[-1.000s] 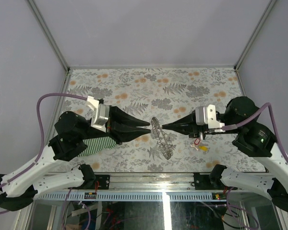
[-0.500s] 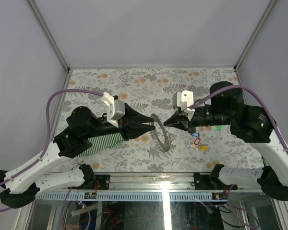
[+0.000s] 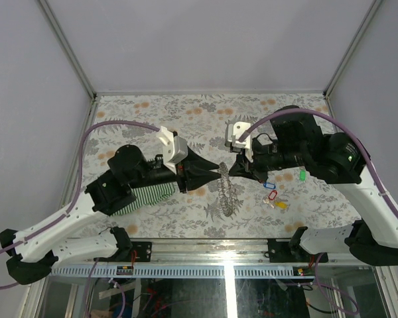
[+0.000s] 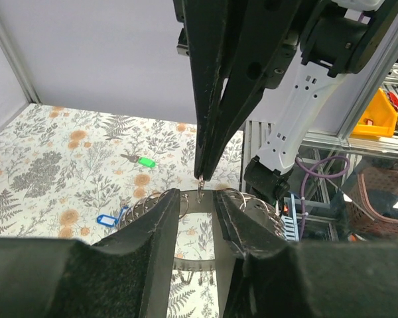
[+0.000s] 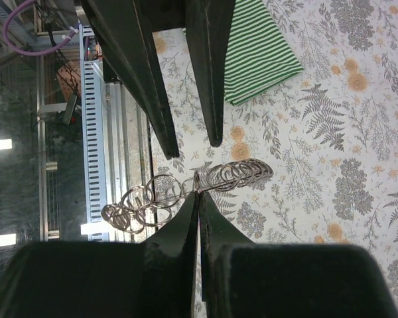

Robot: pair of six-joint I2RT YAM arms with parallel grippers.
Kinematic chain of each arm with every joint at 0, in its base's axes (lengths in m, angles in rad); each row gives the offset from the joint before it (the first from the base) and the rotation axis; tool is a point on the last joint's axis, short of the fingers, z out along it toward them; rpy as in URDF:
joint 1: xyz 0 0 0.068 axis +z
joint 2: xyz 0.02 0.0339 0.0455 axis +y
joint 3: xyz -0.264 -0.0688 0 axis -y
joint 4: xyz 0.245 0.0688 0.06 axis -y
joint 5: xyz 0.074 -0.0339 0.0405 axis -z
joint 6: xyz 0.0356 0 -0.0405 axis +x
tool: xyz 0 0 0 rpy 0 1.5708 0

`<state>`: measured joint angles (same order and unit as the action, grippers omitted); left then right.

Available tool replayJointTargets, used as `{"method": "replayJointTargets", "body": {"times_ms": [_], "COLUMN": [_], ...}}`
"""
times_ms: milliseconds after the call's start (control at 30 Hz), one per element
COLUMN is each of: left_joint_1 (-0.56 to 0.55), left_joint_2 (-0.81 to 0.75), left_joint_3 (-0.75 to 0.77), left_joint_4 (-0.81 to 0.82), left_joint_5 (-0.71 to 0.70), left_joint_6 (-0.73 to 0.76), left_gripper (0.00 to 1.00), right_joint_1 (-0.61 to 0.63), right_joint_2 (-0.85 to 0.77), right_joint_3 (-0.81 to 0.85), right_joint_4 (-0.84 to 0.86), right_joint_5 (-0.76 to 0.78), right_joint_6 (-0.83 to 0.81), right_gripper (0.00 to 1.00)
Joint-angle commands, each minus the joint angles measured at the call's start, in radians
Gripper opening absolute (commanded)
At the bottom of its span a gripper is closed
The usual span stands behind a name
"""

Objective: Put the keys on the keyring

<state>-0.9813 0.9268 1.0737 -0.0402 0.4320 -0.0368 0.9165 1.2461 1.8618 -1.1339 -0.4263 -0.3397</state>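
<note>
The keyring (image 3: 228, 196) is a floppy silvery loop of small rings, hanging lifted between the two arms. My right gripper (image 3: 226, 169) is shut on its top edge, and the right wrist view shows the pinch (image 5: 199, 193) with the keyring (image 5: 242, 175) drooping to both sides. My left gripper (image 3: 216, 173) is open, its fingers (image 4: 160, 215) standing either side of the pinched spot, close to the keyring (image 4: 252, 203). Green (image 3: 302, 175), blue (image 3: 268, 185), red (image 3: 272, 195) and yellow (image 3: 279, 205) keys lie on the table at the right. The green (image 4: 144, 161) and blue (image 4: 106, 220) keys show in the left wrist view.
A green striped cloth (image 3: 146, 195) lies under the left arm, also showing in the right wrist view (image 5: 259, 46). The floral table (image 3: 186, 119) has grey walls on three sides. A metal rail (image 3: 205, 270) runs along the near edge.
Both arms have moved in toward the centre. The right gripper has shut on the keyring and lowered it a little. The left gripper has come up to it.
</note>
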Motion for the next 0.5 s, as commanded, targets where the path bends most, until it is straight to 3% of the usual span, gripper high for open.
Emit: {"method": "replayJointTargets", "body": {"times_ms": [0,300,467], "left_joint_1": [-0.007,-0.011,-0.015], "left_joint_2": [0.017,0.051,0.059], "left_joint_3": [0.002,0.009,0.015], "left_joint_4": [0.048,0.039,0.04], "left_joint_5": [-0.026,-0.013,-0.003], "left_joint_6": [-0.009,-0.006,-0.004], "left_gripper": [0.27,0.26,0.21], "right_joint_1": [0.007,0.007,0.008], "right_joint_2": [0.005,0.009,0.006], "right_joint_3": [0.049,0.037,0.026], "right_joint_4": [0.012,0.035,0.045], "right_joint_5": [0.023,0.013,0.005], "right_joint_6": [0.018,0.03,0.033], "right_gripper": [0.0,0.0,0.0]}}
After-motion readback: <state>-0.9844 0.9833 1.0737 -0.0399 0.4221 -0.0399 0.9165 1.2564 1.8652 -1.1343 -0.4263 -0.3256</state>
